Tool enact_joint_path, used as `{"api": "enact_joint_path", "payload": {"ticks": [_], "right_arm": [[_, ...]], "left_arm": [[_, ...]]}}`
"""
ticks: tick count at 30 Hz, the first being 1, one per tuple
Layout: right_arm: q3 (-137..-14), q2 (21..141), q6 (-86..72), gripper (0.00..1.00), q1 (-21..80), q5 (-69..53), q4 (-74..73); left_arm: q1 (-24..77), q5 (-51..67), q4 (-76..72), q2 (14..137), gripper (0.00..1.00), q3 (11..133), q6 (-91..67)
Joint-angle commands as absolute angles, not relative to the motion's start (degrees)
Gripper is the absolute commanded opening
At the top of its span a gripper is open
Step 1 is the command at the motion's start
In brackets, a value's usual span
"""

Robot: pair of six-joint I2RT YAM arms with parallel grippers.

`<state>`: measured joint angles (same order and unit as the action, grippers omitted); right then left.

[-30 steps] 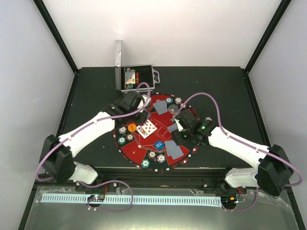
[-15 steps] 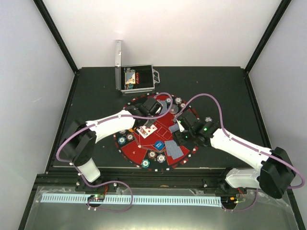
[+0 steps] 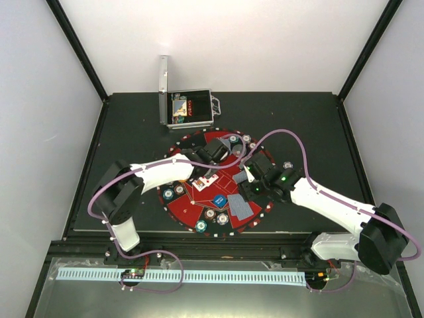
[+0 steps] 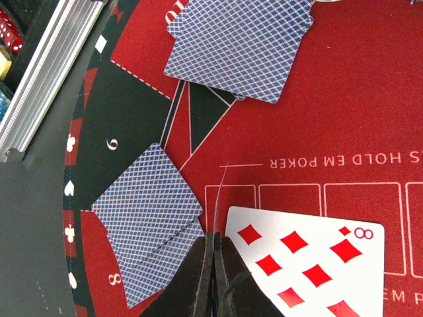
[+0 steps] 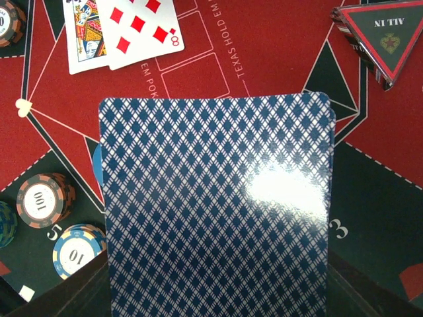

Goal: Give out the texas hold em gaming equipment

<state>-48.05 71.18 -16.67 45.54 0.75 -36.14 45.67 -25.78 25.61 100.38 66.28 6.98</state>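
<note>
The left pincer (image 4: 215,264) had its two dark fingers pressed together on a thin playing card (image 4: 220,198). The card showed edge-on as a pale sliver, its long axis running straight ahead out of the fingertips. Just right of that pincer lay the eight of diamonds (image 4: 304,261), glossy white and face up, its long axis crosswise. To the pincer's left two crosshatched blue backs formed an overlapped pair (image 4: 145,211), and a second pair (image 4: 241,46) lay ahead. All rested on the printed red-and-black mat (image 4: 344,99). The ribbed silver case (image 4: 39,86) ran along the far left.

The right pincer (image 5: 215,297) was clamped on a glossy blue-backed card (image 5: 215,198), one dark finger at each side. This card was rectangular with rounded corners, back up, its long axis pointing away from the fingers. Whether more cards lay beneath it could not be told. Ahead and left lay a court card (image 5: 82,33), face up. Ahead and right sat a triangular ALL IN marker (image 5: 383,33). Left of the pincer stood a striped brown-red chip stack (image 5: 43,198) marked 100 and a whitish chip (image 5: 79,247) marked 10.
</note>
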Motion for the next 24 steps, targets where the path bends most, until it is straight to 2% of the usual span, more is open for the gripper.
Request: {"api": "enact_joint_path", "payload": {"ticks": [1,24], "right_arm": [[-48.33,71.23,-16.53,0.62,45.30,0.00,-34.78],[-47.72,70.61,-16.89,0.62,45.33,-0.46,-35.26]], "left_arm": [[46.60,-27.15,24.01,101.96,0.02,67.50,8.39],[48.44,-15.59,28.21,108.11,0.02,68.57,2.73]]}}
